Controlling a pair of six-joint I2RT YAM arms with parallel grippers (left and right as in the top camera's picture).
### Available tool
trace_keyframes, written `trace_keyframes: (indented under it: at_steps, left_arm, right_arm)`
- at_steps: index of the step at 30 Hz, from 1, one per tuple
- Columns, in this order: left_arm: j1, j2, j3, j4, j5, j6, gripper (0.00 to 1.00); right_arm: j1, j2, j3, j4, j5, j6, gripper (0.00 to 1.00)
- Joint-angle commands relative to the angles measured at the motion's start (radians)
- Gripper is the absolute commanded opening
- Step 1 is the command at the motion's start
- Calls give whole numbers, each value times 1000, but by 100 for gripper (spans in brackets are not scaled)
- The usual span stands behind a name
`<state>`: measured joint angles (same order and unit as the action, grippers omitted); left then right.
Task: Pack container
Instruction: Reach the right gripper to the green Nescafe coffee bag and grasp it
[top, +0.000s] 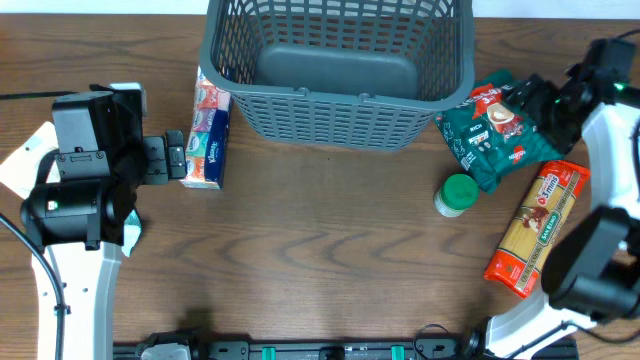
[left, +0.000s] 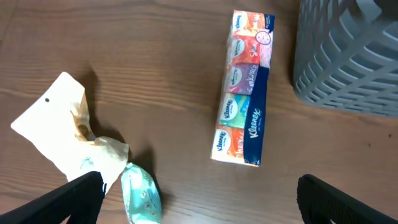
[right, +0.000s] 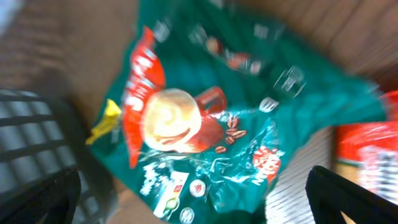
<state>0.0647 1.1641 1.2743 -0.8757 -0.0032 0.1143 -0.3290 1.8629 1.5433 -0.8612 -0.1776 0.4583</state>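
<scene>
The grey lattice basket (top: 340, 96) stands at the back centre, with nothing inside. A Kleenex tissue pack (top: 207, 135) lies by its left corner. My left gripper (top: 172, 158) is open just left of the pack, which lies ahead of it in the left wrist view (left: 244, 90). A green coffee bag (top: 495, 125) lies right of the basket. My right gripper (top: 532, 100) is open above it. In the right wrist view the bag (right: 211, 118) fills the space between the spread fingers (right: 196, 205), which do not hold it.
A green-lidded jar (top: 456, 195) and a red-orange pasta packet (top: 538, 228) lie at the right. A white paper bag (left: 56, 121) and a small teal packet (left: 140, 196) lie near my left gripper. The basket corner (left: 348, 56) is close to the tissue pack.
</scene>
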Motion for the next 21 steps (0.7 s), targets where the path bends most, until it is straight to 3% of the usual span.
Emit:
trace_keyframes:
  at_steps: [1,12,21]
  left_arm:
    - [4,3,24,-3,3,43,99]
    - [4,5,24,-4,3,43,99]
    - [4,5,24,-21,3,43,99]
  right_arm:
    - [-4,14,11,-23,-32,108,99]
    - [-5,-33,-25,-201,174,215,99]
    - [-5,-33,-250,95,54,119,99]
